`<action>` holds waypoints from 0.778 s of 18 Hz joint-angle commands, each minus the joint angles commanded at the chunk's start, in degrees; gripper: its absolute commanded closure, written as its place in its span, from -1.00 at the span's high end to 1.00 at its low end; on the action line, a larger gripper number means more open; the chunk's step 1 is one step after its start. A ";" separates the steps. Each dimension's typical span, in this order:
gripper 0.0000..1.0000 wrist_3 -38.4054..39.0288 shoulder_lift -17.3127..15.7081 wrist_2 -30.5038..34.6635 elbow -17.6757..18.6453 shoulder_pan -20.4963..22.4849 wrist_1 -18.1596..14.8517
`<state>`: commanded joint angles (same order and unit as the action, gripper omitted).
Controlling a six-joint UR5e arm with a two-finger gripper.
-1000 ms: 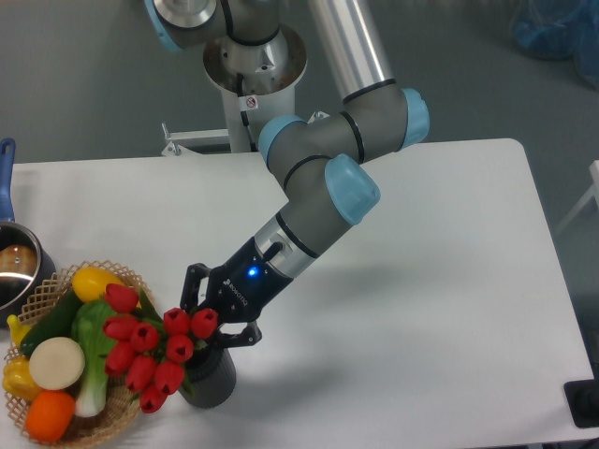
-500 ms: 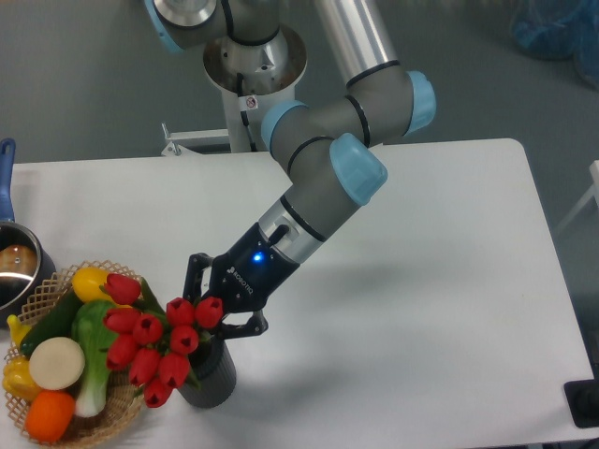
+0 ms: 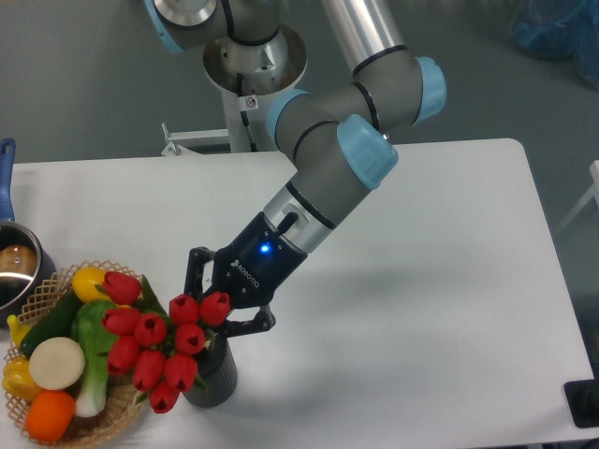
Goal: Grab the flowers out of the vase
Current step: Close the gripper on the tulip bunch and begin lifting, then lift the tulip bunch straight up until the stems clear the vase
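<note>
In the fixed camera view, the flowers (image 3: 154,341) are seen leaning toward nine o'clock from the vase (image 3: 211,378), their buds overhanging the basket (image 3: 117,412). The gripper (image 3: 217,313) is closed around the stems just under the upper buds. The bunch is judged light and pliable, with heads easily crushed, so the bundled stems are the better hold. Compared with a second ago, the wrist has been raised and the bunch drawn up slightly; the vase has not shifted.
</note>
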<state>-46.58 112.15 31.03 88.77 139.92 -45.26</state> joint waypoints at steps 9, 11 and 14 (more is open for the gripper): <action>-1.00 2.38 -0.88 -2.99 0.09 0.88 0.00; -1.00 2.46 -0.88 -3.52 0.09 0.88 0.00; -1.00 3.34 -0.97 -4.31 0.09 1.05 0.00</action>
<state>-43.24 111.18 26.72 88.86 140.98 -45.26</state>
